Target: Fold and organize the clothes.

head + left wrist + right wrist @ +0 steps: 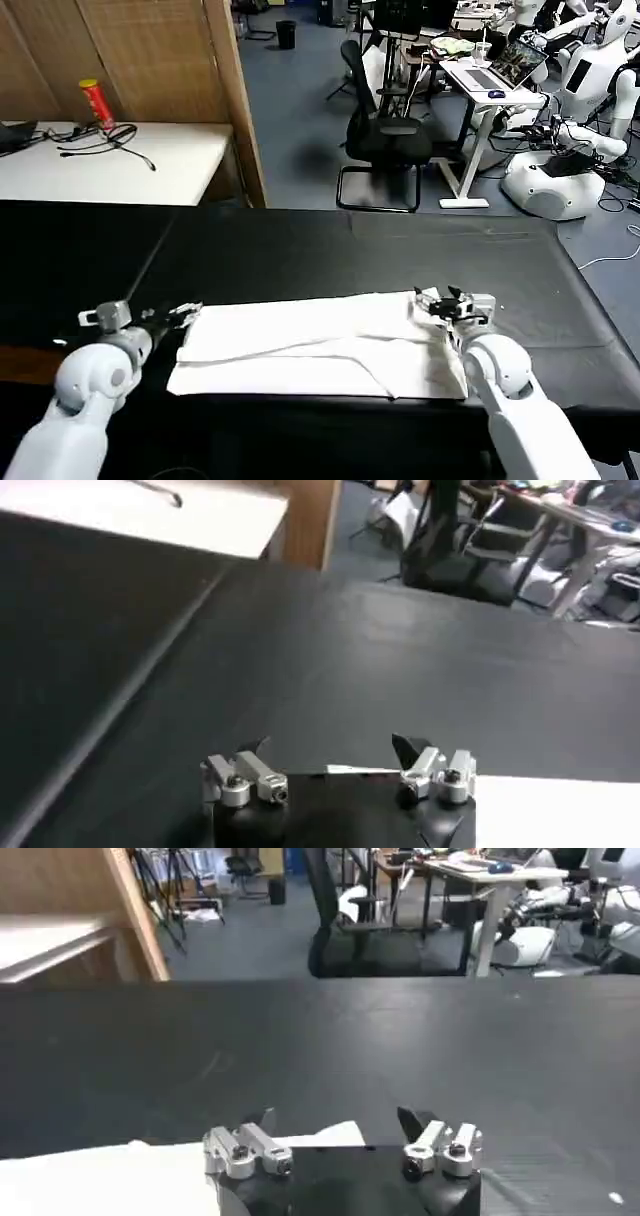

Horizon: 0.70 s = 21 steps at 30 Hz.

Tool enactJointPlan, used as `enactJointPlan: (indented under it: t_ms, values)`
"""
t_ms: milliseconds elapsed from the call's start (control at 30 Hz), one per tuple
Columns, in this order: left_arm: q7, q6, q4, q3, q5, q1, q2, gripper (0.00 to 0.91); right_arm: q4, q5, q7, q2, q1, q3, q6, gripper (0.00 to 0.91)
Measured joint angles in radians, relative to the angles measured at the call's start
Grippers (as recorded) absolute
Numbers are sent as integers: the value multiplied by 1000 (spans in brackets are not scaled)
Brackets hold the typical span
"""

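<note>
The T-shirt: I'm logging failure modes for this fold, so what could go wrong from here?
The left claw and right claw sit open at opposite far corners of the T-shirt. If only one catches, the fold may skew. The near edge lies close to the front edge of the table, so dragging could pull it off.

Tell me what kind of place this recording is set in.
Probably a robotics lab or office workspace: white humanoid robots stand behind, beside a desk with an open laptop, black office chairs and a cloth-covered worktable.
</note>
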Motion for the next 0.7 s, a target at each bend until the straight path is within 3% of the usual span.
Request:
enactJointPlan:
  t_ms: [67, 100, 200, 233, 267, 333, 367, 467, 533, 567, 700]
  values:
    - [8, 0, 5, 0, 3, 2, 0, 556, -7, -2, -1, 5, 4, -2, 0, 878]
    - [10, 0, 8, 0, 3, 3, 0, 478, -11, -4, -2, 8, 7, -2, 1, 770]
    - [14, 0, 17, 0, 4, 4, 1, 263, -23, -8, -4, 15, 13, -4, 2, 663]
    - [15, 0, 21, 0, 5, 3, 1, 185, -26, -9, -4, 17, 14, -4, 2, 546]
    - [17, -1, 24, 0, 6, 3, 0, 166, -30, -13, -4, 19, 14, -4, 3, 507]
    - [19, -2, 30, 0, 7, 1, -4, 127, -32, -19, -6, 22, 13, -5, 5, 302]
    - [20, -3, 34, 1, 8, 0, -6, 117, -32, -21, -6, 23, 12, -5, 6, 263]
    - [22, -3, 45, 3, 11, -5, -13, 98, -32, -24, -6, 26, 11, -6, 6, 215]
    - [28, -3, 49, 4, 13, -6, -15, 0, -32, -25, -7, 26, 11, -6, 6, 137]
    - [33, -3, 50, 4, 18, -6, -16, 0, -32, -25, -7, 26, 11, -6, 6, 88]
    - [37, -2, 51, 5, 38, -10, -19, 0, -31, -25, -8, 27, 9, -5, 6, 68]
